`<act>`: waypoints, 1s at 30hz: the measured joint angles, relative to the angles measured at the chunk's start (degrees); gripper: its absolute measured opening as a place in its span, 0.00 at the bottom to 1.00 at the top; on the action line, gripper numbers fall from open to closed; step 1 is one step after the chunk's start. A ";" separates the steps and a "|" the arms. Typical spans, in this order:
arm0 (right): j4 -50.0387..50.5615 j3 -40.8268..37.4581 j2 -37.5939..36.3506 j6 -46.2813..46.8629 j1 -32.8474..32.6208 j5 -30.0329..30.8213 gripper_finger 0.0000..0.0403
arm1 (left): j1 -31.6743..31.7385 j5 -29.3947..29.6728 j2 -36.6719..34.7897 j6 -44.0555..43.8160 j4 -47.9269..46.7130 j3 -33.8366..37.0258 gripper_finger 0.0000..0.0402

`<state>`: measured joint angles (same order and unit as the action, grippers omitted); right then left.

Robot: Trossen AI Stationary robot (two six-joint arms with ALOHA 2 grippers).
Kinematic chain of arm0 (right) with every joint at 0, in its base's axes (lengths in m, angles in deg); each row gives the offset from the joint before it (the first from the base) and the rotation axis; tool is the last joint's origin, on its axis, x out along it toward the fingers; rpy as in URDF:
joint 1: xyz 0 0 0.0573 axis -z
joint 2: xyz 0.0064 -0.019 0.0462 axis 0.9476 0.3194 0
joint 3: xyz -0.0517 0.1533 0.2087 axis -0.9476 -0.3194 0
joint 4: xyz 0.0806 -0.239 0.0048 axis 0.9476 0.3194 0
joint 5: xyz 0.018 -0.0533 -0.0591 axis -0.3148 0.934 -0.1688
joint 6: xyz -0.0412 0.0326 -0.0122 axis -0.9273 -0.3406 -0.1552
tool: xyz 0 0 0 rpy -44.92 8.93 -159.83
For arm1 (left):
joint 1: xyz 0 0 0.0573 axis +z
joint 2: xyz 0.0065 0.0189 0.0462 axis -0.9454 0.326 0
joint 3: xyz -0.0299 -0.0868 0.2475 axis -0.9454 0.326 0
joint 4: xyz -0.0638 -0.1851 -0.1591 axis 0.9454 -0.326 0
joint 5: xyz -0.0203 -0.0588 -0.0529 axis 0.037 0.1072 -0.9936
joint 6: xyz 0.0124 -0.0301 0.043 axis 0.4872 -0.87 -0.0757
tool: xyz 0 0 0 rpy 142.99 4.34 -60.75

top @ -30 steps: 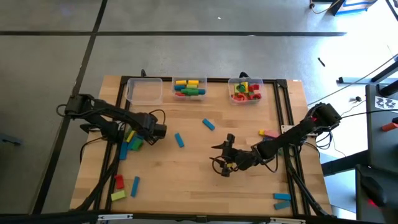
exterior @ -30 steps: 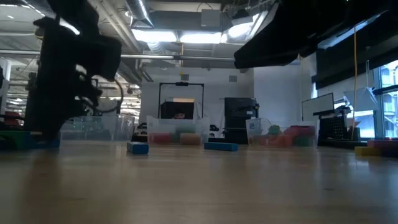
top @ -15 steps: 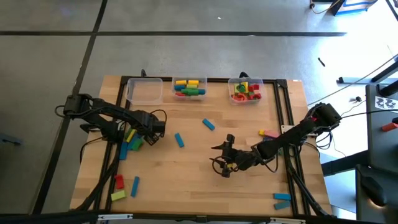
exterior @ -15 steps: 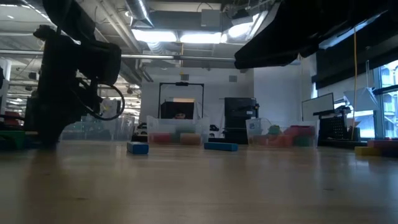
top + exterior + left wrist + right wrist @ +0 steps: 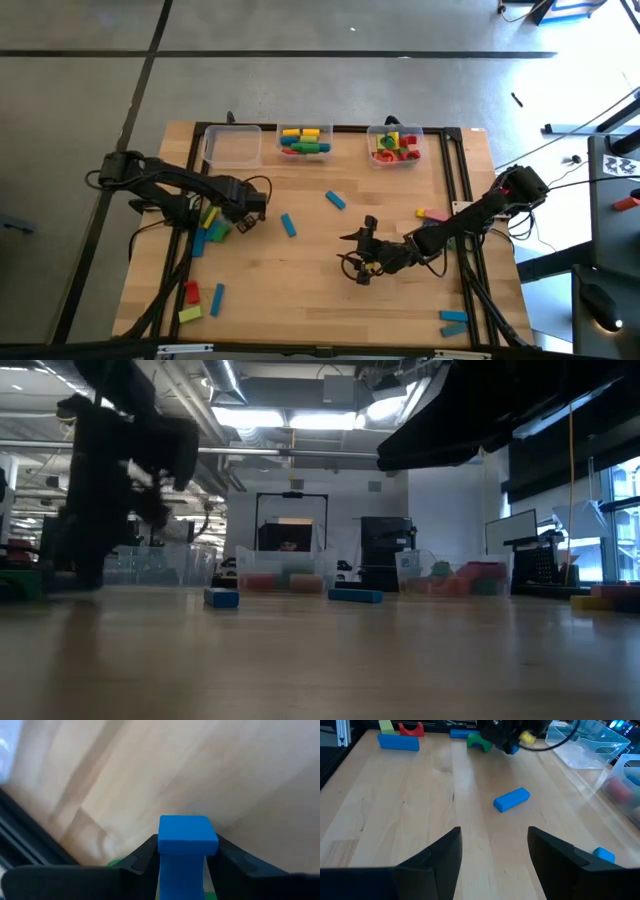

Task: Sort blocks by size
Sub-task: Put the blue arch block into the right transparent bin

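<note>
My left pincer (image 5: 182,865), at nine o'clock on the wooden tabletop (image 5: 320,290), holds a long blue rectangular block (image 5: 187,842) near its end, so it may pivot and slip free in transit; my right pincer (image 5: 492,845) waits wide.

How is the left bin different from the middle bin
The left bin looks empty, while the middle bin holds yellow, green, red and blue blocks. The left one sits nearer the left gripper; the middle one sits between the other two bins. Both are clear plastic, standing along the table's far edge.
</note>
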<state>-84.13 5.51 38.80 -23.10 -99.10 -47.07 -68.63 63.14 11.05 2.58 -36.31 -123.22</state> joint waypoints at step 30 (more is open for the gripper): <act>16.24 0.00 -22.94 -2.24 -7.13 19.12 0.55 | 2.25 0.34 -0.47 29.54 55.69 -10.50 0.34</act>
<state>-67.88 5.51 15.87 -25.34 -106.22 -27.95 -66.38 63.47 10.57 32.12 19.37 -133.71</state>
